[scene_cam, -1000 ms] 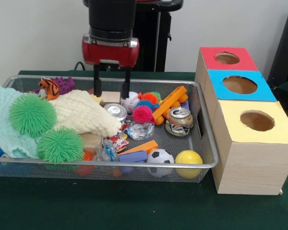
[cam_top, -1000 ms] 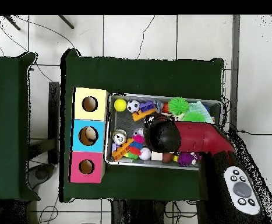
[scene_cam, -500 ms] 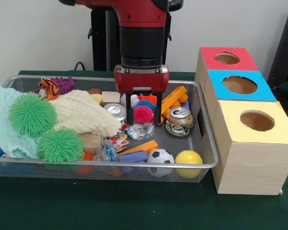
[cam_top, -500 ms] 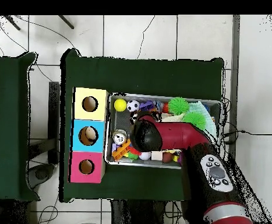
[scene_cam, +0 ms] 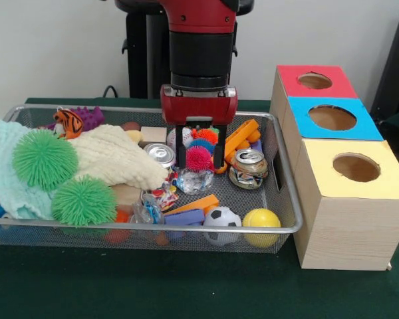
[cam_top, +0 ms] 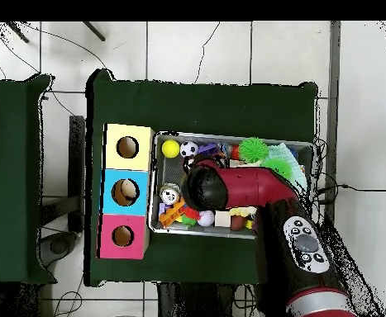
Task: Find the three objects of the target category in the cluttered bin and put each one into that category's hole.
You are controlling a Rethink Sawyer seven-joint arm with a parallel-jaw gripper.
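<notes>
My gripper [scene_cam: 200,159] hangs over the wire bin [scene_cam: 287,193], open, near a pink spiky ball [scene_cam: 198,159] that still rests on the clutter. Whether the fingers touch it I cannot tell. Behind the ball lie a baseball [scene_cam: 175,137] and a blue and orange spiky ball [scene_cam: 205,140]. A soccer ball [scene_cam: 222,218] and a yellow ball [scene_cam: 261,220] sit at the bin's near right corner. The box beside the bin has a red hole [scene_cam: 314,80], a blue hole [scene_cam: 332,117] and a yellow hole [scene_cam: 356,167]. In the overhead view the arm [cam_top: 229,188] hides the gripper.
Two green spiky balls [scene_cam: 45,158] [scene_cam: 84,201] lie on cream and mint cloths [scene_cam: 116,156] at the left. Two cans [scene_cam: 248,167] [scene_cam: 160,154], orange blocks [scene_cam: 236,140], a clear crinkled toy [scene_cam: 194,181] and a tiger toy [scene_cam: 69,121] crowd the bin.
My gripper came from the left toward the right and dropped toward the pink spiky ball, then lifted a little. The ball has not moved.
</notes>
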